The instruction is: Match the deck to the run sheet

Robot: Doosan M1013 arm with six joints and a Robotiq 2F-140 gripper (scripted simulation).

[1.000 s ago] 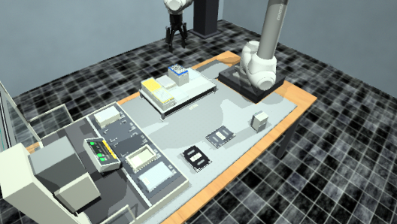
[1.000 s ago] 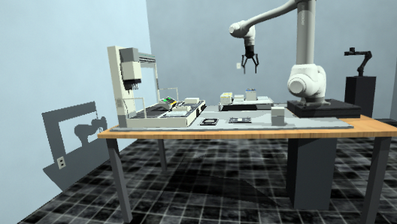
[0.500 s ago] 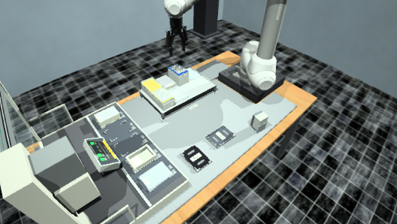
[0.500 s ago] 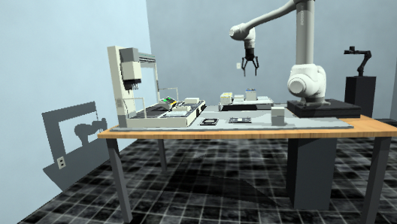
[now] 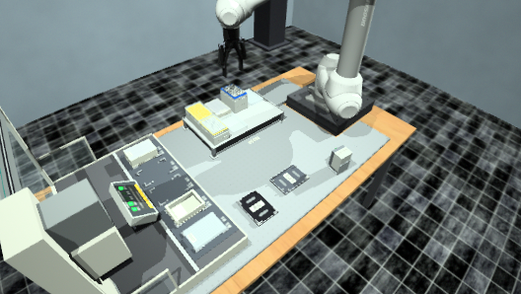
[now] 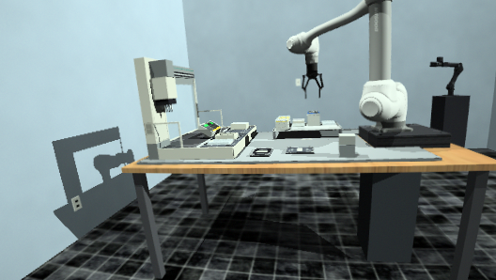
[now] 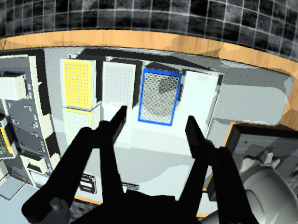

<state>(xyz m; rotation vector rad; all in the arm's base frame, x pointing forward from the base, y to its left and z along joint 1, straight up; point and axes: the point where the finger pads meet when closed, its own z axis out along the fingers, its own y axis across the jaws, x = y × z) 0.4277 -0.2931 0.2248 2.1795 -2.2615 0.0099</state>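
Note:
My gripper is open and empty. It hangs high above the far side of the shelf unit. On the shelf stand a tall blue-topped tip rack, a yellow-topped rack, a white lid or plate and another rack with a yellow edge. On the handler's deck a white block sits at the far end, a pale open reservoir further forward, and a lidded plate at the near end. The two positions between block and reservoir look bare.
Two black nests lie on the grey mat near the table's front edge. A small grey box stands near the arm's base. The handler's gantry and a panel with green spots stand over the deck.

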